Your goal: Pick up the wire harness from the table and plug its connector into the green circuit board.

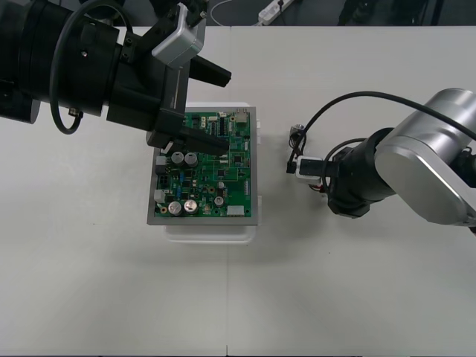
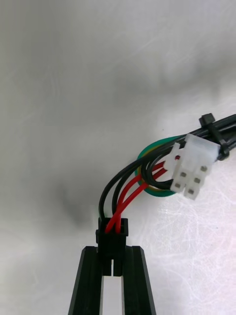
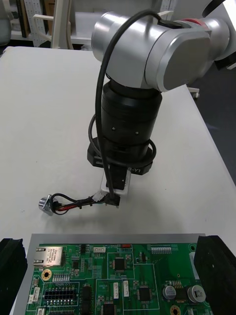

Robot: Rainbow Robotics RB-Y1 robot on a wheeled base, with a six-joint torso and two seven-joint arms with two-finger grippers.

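Now right hand [image 2: 113,263] pinches plug [image 2: 112,237]; harness [image 3: 73,203] runs toward far edge to socket [image 3: 45,204]; left hand [image 1: 223,110] spread over board [image 1: 223,175]

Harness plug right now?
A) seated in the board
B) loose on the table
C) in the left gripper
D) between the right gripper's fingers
D: the plug is pinched between the right gripper's fingers, off to the side of the green circuit board.

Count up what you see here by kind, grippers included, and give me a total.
Grippers: 2, the left gripper open, the right gripper shut on the wire harness
wire harness: 1
green circuit board: 1
Total: 4
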